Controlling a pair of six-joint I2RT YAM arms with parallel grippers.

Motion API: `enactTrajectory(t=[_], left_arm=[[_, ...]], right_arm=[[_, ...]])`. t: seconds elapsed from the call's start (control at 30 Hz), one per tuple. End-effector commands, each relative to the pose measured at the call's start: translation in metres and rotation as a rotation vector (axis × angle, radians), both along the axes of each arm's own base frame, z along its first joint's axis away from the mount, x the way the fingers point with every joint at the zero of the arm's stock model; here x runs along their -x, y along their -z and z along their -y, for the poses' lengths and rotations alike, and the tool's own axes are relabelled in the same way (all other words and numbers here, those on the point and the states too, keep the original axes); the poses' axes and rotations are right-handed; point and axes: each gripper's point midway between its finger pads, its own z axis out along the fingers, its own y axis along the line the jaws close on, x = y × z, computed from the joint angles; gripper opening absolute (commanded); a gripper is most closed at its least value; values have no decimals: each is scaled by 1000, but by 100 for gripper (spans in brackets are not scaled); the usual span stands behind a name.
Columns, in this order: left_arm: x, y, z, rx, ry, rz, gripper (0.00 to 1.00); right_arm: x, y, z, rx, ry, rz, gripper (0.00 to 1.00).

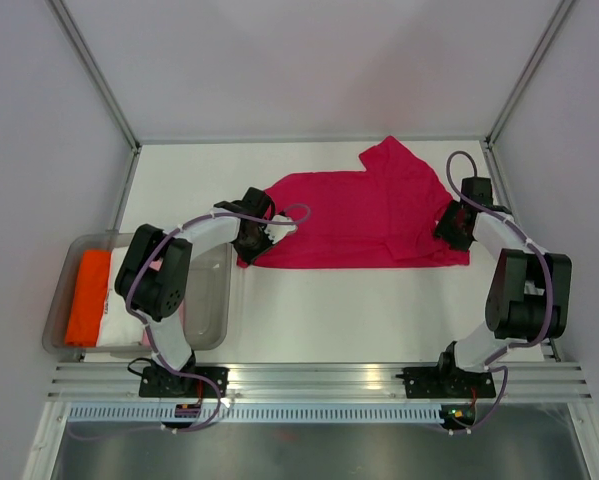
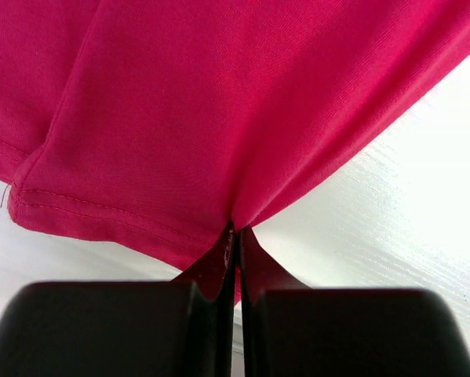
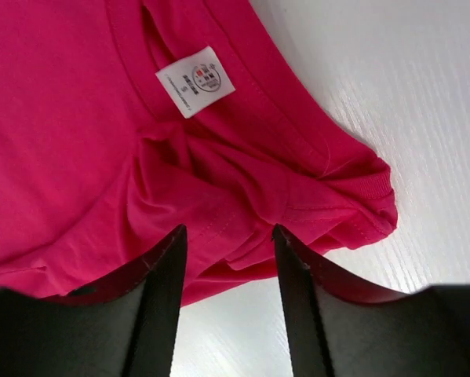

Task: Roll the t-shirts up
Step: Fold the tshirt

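Observation:
A deep magenta-pink t-shirt [image 1: 354,215] lies folded lengthways across the white table, one sleeve sticking out toward the back right. My left gripper [image 1: 252,238] is at its left end, shut on the hem; the left wrist view shows the cloth [image 2: 219,118] pulled into a pinch at the fingertips [image 2: 236,232]. My right gripper [image 1: 455,228] is at the shirt's right end and stands open. In the right wrist view its fingers [image 3: 172,259] straddle the bunched collar edge [image 3: 297,196], near the white neck label [image 3: 195,81]; nothing is pinched.
A clear plastic tub [image 1: 211,300] stands at the near left, holding folded orange [image 1: 87,295] and white cloth. Metal frame posts [image 1: 99,70] and grey walls enclose the table on three sides. An aluminium rail [image 1: 309,378] with the arm bases runs along the front.

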Motion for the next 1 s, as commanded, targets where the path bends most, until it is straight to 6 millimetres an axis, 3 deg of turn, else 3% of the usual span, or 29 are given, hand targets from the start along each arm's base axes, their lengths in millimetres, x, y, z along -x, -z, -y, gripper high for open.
enactTrajectory(t=[0.0, 0.1, 0.13, 0.2, 0.23, 0.3, 0.57, 0.73, 0.97], left_arm=[[9, -5, -4, -19, -3, -19, 2], [7, -3, -5, -26, -15, -21, 2], [6, -4, -5, -26, -16, -19, 2], [7, -3, -5, -27, -16, -22, 2], [6, -3, -5, -27, -16, -21, 2], [7, -3, -7, -33, -19, -21, 2], [4, -1, -10, -58, -8, -15, 2], [4, -1, -9, -51, -6, -17, 2], [3, 1, -8, -54, -6, -23, 2]], right_arm=[[-2, 7, -2, -11, -51, -2, 53], [-7, 17, 4, 11, -36, -16, 43], [-9, 19, 6, 16, -29, -18, 33], [-10, 29, 9, 22, -5, -40, 21], [-11, 30, 10, 27, 2, -41, 9], [-11, 32, 15, 43, 33, -34, 0], [-37, 4, 17, 40, 68, 96, 0], [-38, 13, 6, -20, 51, 105, 0], [-45, 10, 17, 0, 77, 132, 0]])
